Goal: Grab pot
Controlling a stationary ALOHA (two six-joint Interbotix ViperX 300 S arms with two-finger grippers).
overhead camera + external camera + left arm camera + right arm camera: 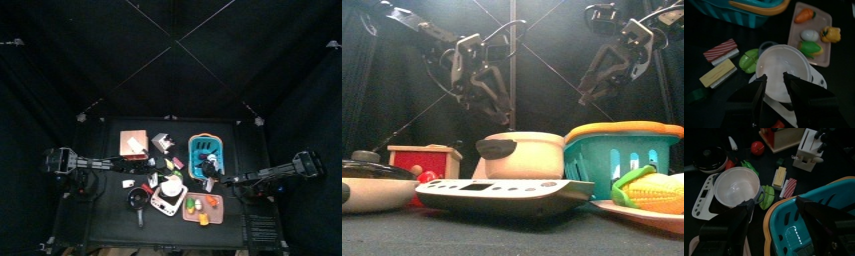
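Observation:
The pot [523,155] is cream-white with a dark handle and stands on a white scale [502,190] at the table's middle front. It also shows in the top view [170,192]. My left gripper [773,77] is open, hanging just above the pot [781,62] with its jaws over the near rim. In the front view the left gripper [482,95] hangs above and behind the pot. My right gripper [774,203] is open and empty, raised over the teal basket [817,218].
A teal basket with an orange rim [623,150] stands right of the pot. A plate of toy vegetables [814,32] lies at the front right. A black pan [369,168] and a red box [422,160] are on the left. A knife block [807,150] stands at the back.

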